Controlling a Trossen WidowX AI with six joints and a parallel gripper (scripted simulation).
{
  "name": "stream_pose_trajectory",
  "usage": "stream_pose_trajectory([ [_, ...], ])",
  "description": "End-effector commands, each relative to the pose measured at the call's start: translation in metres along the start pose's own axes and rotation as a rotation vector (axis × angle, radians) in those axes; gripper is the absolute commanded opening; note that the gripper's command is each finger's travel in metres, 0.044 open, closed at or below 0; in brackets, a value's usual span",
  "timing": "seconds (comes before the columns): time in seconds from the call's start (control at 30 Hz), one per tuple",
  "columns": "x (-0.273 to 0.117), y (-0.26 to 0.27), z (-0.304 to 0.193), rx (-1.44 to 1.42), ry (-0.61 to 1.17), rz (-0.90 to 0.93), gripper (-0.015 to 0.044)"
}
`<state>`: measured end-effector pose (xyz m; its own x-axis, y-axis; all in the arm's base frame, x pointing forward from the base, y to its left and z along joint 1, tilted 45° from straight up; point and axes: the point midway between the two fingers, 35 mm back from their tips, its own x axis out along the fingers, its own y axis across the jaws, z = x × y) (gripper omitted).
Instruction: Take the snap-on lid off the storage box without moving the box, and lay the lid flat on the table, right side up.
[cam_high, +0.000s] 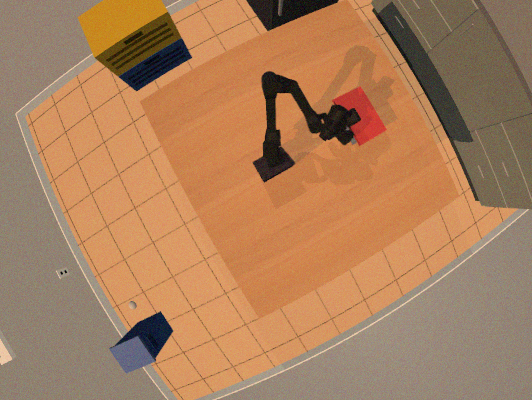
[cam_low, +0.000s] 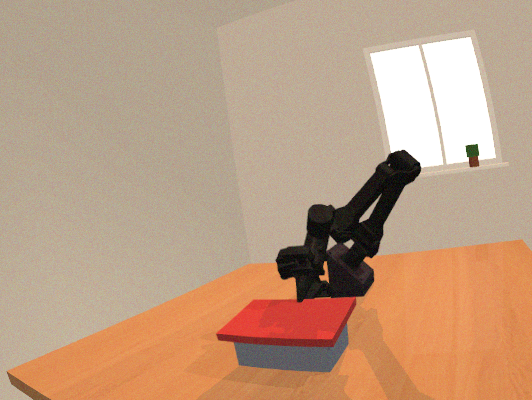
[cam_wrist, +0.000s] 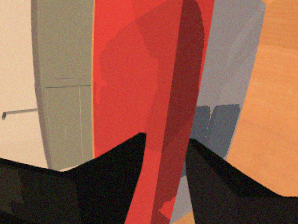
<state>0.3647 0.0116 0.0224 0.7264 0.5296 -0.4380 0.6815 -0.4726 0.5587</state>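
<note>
The red lid (cam_high: 369, 117) (cam_low: 287, 322) (cam_wrist: 130, 75) lies right side up over the blue-grey storage box (cam_low: 285, 356) (cam_wrist: 230, 60), its rim overhanging the walls. Whether a small gap separates lid and box is hard to tell. My gripper (cam_low: 312, 295) (cam_wrist: 166, 142) is shut on the lid's near edge, on the side toward the arm base. In the wrist view one finger is on the lid's top side and the other on its rim side, by the box wall. The exact finger contact is hidden in the top and exterior views.
The wooden table (cam_high: 250, 250) (cam_low: 450, 325) (cam_wrist: 280, 100) extends around the box and the arm base (cam_high: 273, 165). The box stands between the base and the table edge nearest the grey cabinets (cam_high: 465, 60). The arm arches above the table from its base to the lid.
</note>
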Motion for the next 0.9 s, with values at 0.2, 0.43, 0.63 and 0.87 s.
stream_pose_trajectory([
  [0.2, -0.008, 0.011, 0.000, -0.002, 0.002, 0.002, 0.0000],
  [0.43, -0.012, 0.019, 0.000, -0.002, 0.002, 0.002, 0.0000],
  [0.63, -0.016, 0.026, 0.000, -0.002, 0.002, 0.002, 0.0000],
  [0.87, -0.019, 0.035, 0.000, -0.003, 0.001, 0.002, 0.0000],
])
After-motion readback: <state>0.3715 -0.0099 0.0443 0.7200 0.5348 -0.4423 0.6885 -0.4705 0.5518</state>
